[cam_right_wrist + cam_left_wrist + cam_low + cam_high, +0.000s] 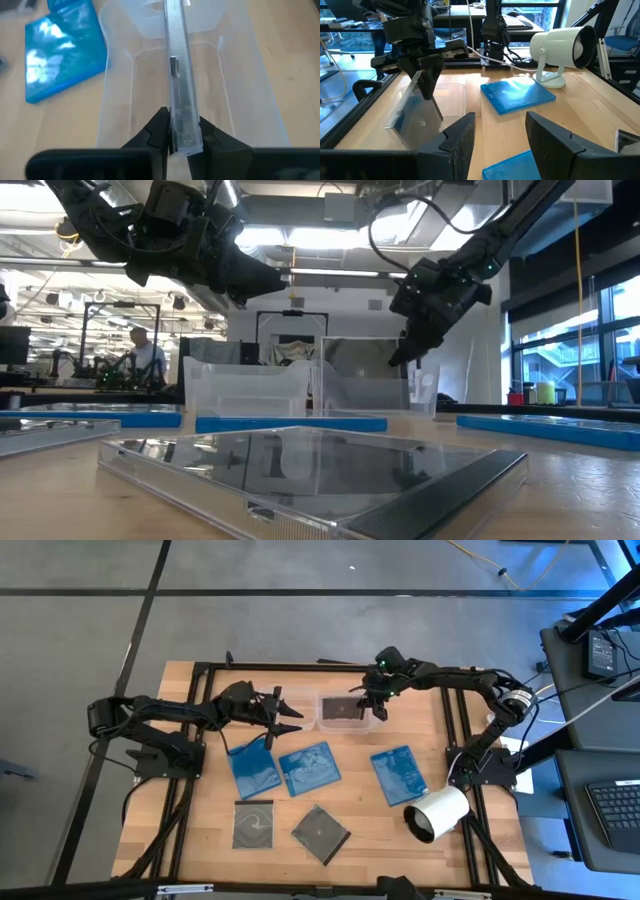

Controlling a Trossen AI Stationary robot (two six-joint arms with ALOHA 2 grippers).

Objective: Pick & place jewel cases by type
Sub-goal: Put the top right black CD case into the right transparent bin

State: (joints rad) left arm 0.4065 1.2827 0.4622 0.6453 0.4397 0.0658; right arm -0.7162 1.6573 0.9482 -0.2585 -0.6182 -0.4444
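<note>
My right gripper is shut on a dark grey jewel case and holds it on edge inside a clear tub at the table's far middle. My left gripper hovers open just left of that tub, touching nothing. Three blue jewel cases lie flat on the table: two side by side and one farther right. Two dark cases lie flat near the table's near edge. My right gripper pinches the dark case between its two fingers at the case's upper edge, near a corner. The fingers come from above, pointing down. The case stands tilted, its lower part down inside the tub; I cannot tell whether it touches the tub's floor.
A second clear tub stands beside the first, under my left arm. A white lamp stands on its base near the right edge, beside the right blue case. Bare wood shows between the cases. People and benches are in the room behind.
</note>
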